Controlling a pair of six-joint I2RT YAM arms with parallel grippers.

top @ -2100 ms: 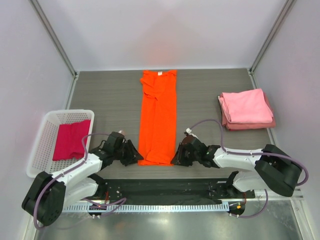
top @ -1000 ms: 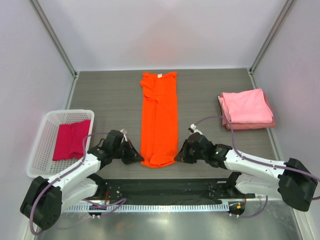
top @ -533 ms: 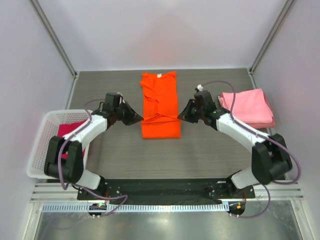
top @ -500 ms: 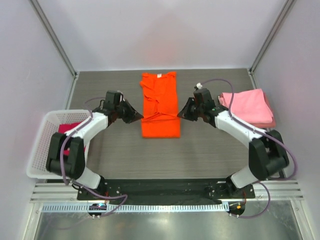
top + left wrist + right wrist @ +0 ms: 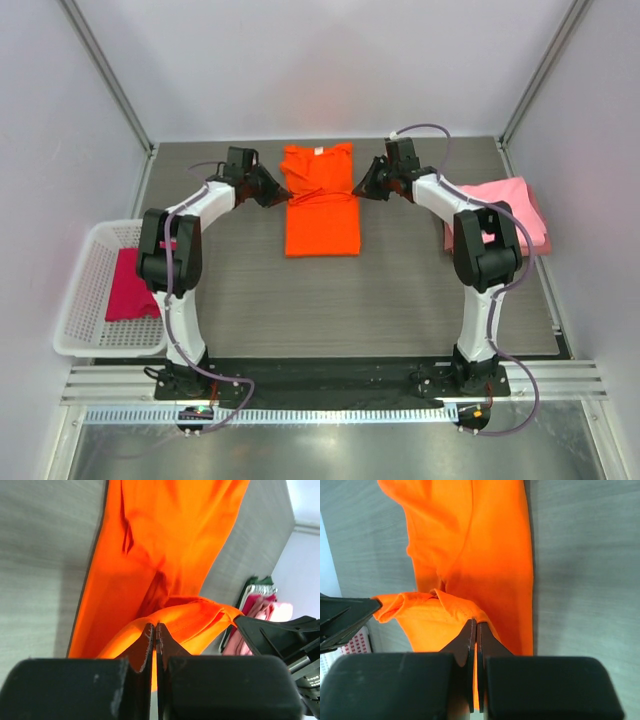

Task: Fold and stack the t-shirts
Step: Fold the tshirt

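Observation:
The bright orange t-shirt (image 5: 322, 225) lies at the back middle of the table, doubled over on itself. My left gripper (image 5: 277, 193) is shut on one corner of its lifted hem (image 5: 190, 612), at the shirt's left edge. My right gripper (image 5: 359, 189) is shut on the other corner (image 5: 445, 607), at the right edge. The hem hangs between them above the shirt's upper part (image 5: 485, 540), near the collar. Folded light pink t-shirts (image 5: 512, 205) are stacked at the right. A magenta-crimson t-shirt (image 5: 125, 285) lies in the basket.
A white lattice basket (image 5: 72, 300) stands at the left edge of the table. Both arms reach far out across the table, the right arm passing over the pink stack (image 5: 260, 607). White walls close in the back and sides.
Both grippers have carried the orange shirt's near hem from the front of the table towards the collar at the back. The long strip is now folded to about half its length.

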